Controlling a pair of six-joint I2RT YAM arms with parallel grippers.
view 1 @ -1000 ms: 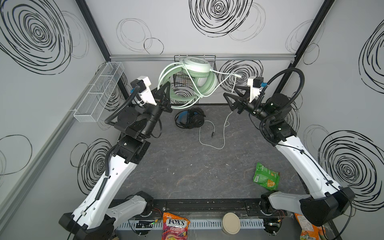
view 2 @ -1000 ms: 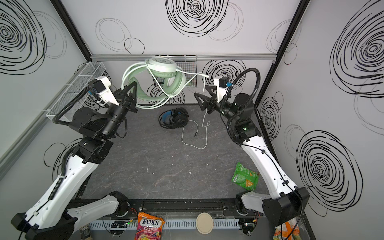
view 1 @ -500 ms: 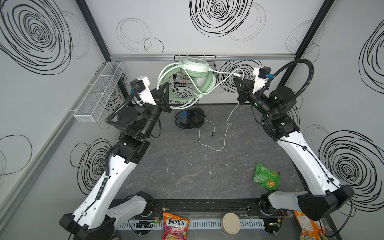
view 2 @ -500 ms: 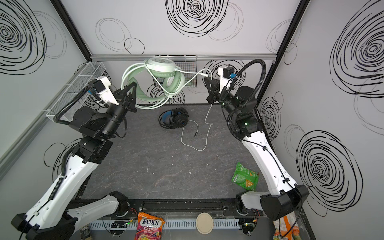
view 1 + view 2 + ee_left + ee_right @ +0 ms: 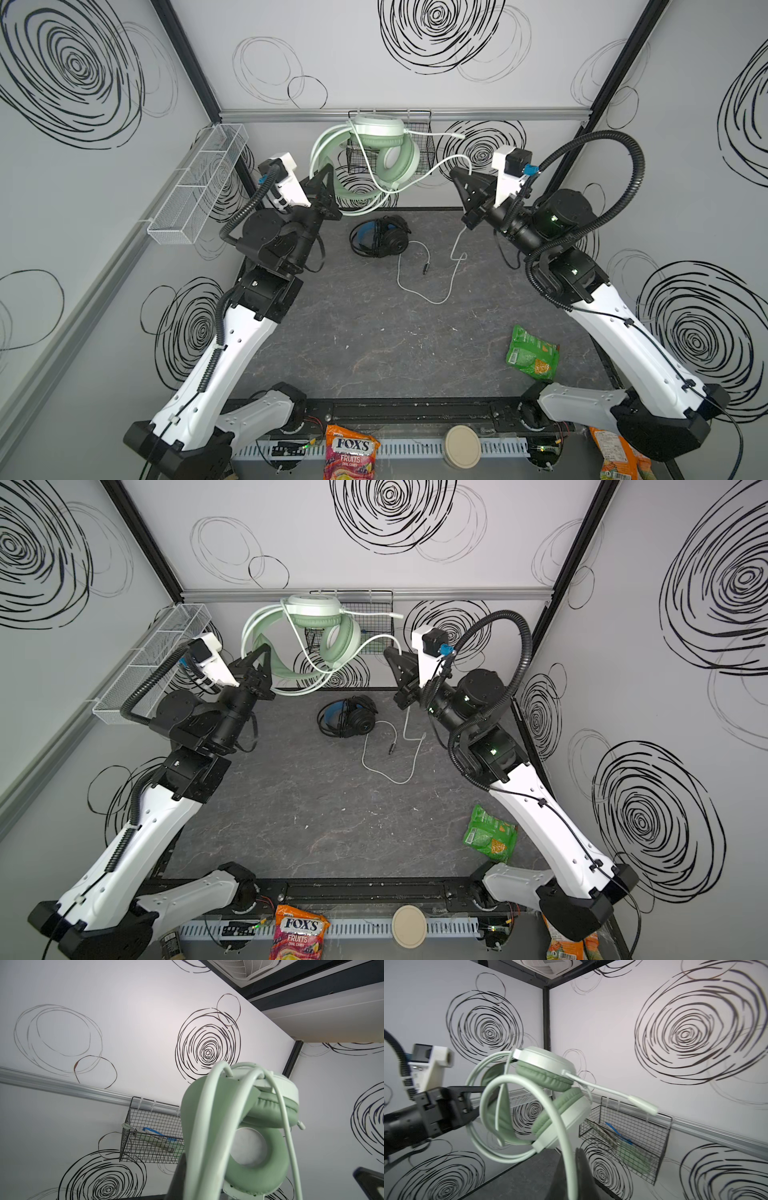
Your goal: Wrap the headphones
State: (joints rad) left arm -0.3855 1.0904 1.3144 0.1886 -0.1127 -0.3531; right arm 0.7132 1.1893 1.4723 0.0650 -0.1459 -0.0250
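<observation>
Maybe halfway, guessing. Holding green headset (image 5: 382,141) up in front of basket (image 5: 424,154) with left claw (image 5: 328,187) clamped on it; pinching cable (image 5: 440,162) tight in right claw (image 5: 459,176). Couple loops on, with tail left across surface (image 5: 353,332) below basket.

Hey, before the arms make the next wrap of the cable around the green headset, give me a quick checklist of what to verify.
1. Left gripper shut on the green headset: ok.
2. Right gripper shut on the cable: ok.
3. Green headset lifted off the table: ok.
4. Plug lying loose on the table: ok.
5. Cable tail clear of the black headset: cannot tell, it runs close by.
6. Green bag away from the cable: ok.
</observation>
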